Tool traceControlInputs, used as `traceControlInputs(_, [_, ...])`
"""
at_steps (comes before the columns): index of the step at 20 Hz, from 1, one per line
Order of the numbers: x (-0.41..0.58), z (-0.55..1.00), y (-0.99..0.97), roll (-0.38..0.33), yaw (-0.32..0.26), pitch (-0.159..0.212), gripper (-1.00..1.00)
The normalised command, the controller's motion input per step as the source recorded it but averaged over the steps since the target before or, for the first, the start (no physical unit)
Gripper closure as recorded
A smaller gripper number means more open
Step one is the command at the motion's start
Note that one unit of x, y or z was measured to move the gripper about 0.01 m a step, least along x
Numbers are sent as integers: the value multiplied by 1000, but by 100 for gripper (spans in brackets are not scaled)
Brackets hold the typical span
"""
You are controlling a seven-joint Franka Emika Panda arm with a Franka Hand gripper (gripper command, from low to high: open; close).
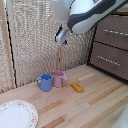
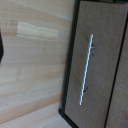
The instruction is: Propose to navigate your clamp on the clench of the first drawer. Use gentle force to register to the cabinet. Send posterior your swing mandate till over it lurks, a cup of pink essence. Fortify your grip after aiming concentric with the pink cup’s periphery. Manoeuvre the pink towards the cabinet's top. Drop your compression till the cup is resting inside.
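Hanging in the air above the mugs, the hand [image 1: 62,39] holds nothing; how wide it stands I cannot tell | pink cup [image 1: 59,78] on the desk [image 1: 95,102] under it, touching the blue mug [image 1: 45,82] | cabinet [image 1: 111,44] at the exterior view's right, drawers shut | wrist view: one drawer front [image 2: 97,60] with silver handle [image 2: 86,70]

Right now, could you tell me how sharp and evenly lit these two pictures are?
Exterior view: soft and low in detail, the pincer blurred, and the pink cup and blue cup throwing only faint shadows. Wrist view: also soft, with a bright glint along the drawer handle.
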Motion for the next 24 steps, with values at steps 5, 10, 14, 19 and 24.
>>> traceControlInputs(5, [-2, 0, -75, -375, 120, 0, -100])
traceControlInputs(10, [13, 0, -92, -375, 101, -1, -100])
traceControlInputs(14, [313, 38, -64, -373, 19, -14, -100])
traceControlInputs(19, [319, 219, -42, -323, -114, -67, -100])
traceControlInputs(24, [35, 334, 11, -207, -150, -111, -100])
